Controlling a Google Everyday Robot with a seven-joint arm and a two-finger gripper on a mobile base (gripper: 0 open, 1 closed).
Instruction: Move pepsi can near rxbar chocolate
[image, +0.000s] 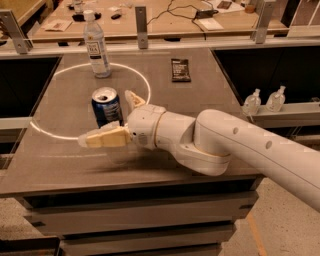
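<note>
Table (75, 167): a grey-brown top on a stack of shelves, with its near edge running across the lower part of the view.
Arm (235, 150): thick and white, coming in from the near right and lying low over the near half of the table, pointed left.
Gripper (105, 117): at the arm's left end, left of the table's middle, low over the surface.
Fingers (102, 137): two pale tan ones set wide apart. One is on the near side of the can and points left, and the other rises at the can's far right.
Pepsi can (106, 106): upright on the table, dark blue with a silver top, standing in the gap between the two fingers. The near finger crosses its base, and I cannot tell whether either finger touches it.
White ring (144, 81): a thin circle drawn on the table's left half, with the can standing inside it towards its near right.
Small bottles (252, 102): two clear ones on a ledge off the table's right edge, side by side.
Rxbar chocolate (180, 70): a dark wrapper lying flat on the far part of the table, right of the ring and well apart from the can.
Water bottle (96, 45): clear plastic, upright at the far left, standing on the ring's far arc.
Bench (220, 22): beyond the table, carrying papers and cables.
</note>
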